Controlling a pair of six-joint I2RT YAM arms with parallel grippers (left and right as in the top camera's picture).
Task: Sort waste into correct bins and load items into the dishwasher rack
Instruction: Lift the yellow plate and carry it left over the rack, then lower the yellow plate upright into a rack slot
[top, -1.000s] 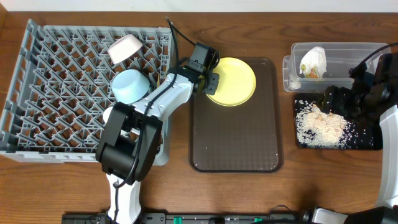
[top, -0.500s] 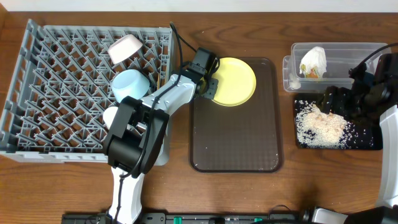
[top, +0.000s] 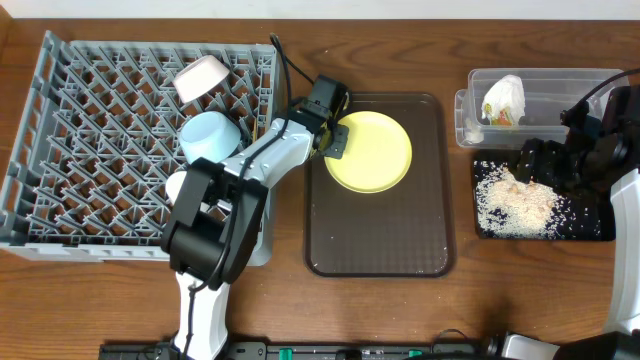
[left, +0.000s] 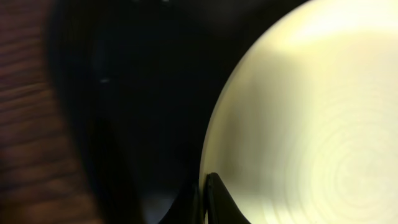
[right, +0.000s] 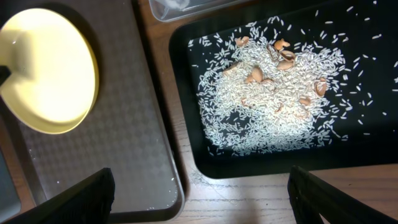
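Pinching the yellow plate (top: 375, 152) at its 9 o'clock rim on the brown tray (top: 380, 240), the left gripper (top: 334, 137) is closed on it, the right gripper (top: 533, 160) wide and empty; bowls (top: 208, 136) sit in the rack (top: 90, 140), napkin (top: 505, 98) and crumbs (top: 515, 200) are binned, the plate is left.

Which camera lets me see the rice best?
The right wrist camera. It looks down on the rice in the black tray, close enough to see single grains. The overhead camera shows it only as a small pale patch. The left wrist camera shows just the yellow plate, no rice.
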